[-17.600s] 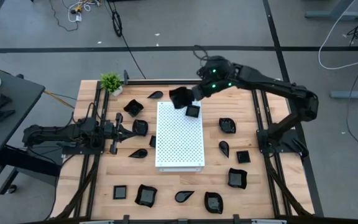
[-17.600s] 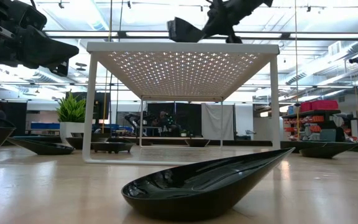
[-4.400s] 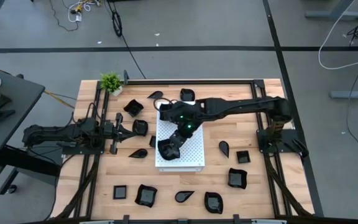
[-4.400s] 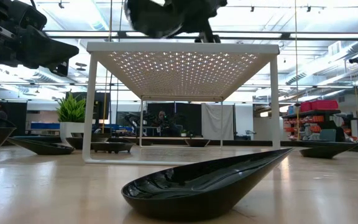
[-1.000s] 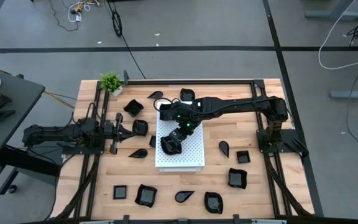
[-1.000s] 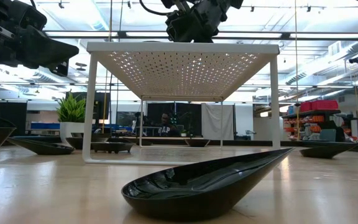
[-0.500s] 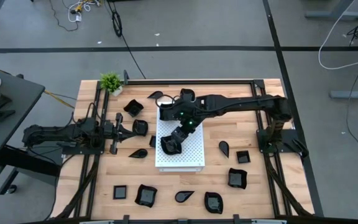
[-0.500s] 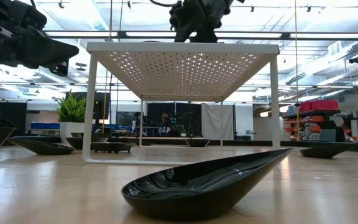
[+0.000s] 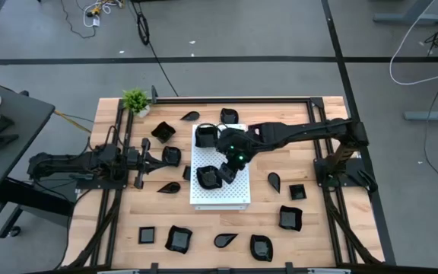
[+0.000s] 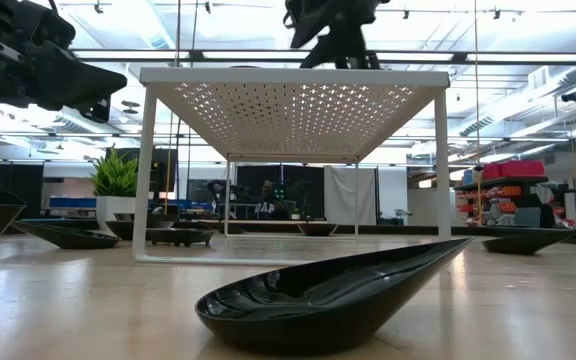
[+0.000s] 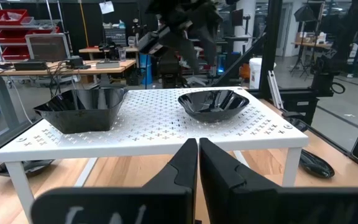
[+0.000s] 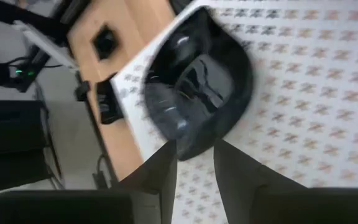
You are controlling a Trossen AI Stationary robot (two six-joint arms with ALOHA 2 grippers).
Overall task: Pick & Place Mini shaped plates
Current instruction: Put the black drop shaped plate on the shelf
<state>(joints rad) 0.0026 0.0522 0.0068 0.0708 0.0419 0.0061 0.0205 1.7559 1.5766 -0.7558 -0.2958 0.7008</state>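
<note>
Since half a second ago: right gripper (image 9: 223, 172) drawn back off the wavy-edged plate (image 9: 204, 178), plate left lying on the white perforated board (image 9: 220, 192).

High view. Right arm stretched from the right side across the board, gripper just beside the wavy-edged plate. Square plate (image 9: 203, 137) on the board's far left corner, well apart from the wavy one. Other mini plates (image 9: 290, 218) scattered over the wooden surface (image 9: 204, 228) on all sides of the board. Potted plant (image 9: 136, 100) at the far left corner. Left gripper (image 9: 155, 158) low on the left of the surface, pointed at the board.

Low view. Board (image 10: 288, 100) seen from beneath, standing on white legs. Leaf-shaped plate (image 10: 328, 295) nearest the camera, flat on the surface. Right arm dark above the board top; plant (image 10: 116, 180) at the left behind it.

Left wrist view. Left gripper (image 11: 197, 163), jaws together, nothing between them. Square plate (image 11: 79, 109) and wavy-edged plate (image 11: 211, 104) both upright on the board (image 11: 166, 134), apart from one another.

Right wrist view. Right gripper (image 12: 194, 155), jaws apart and empty. Wavy-edged plate (image 12: 197, 81) just beyond the fingertips, resting on the board (image 12: 303, 93) near its edge.
</note>
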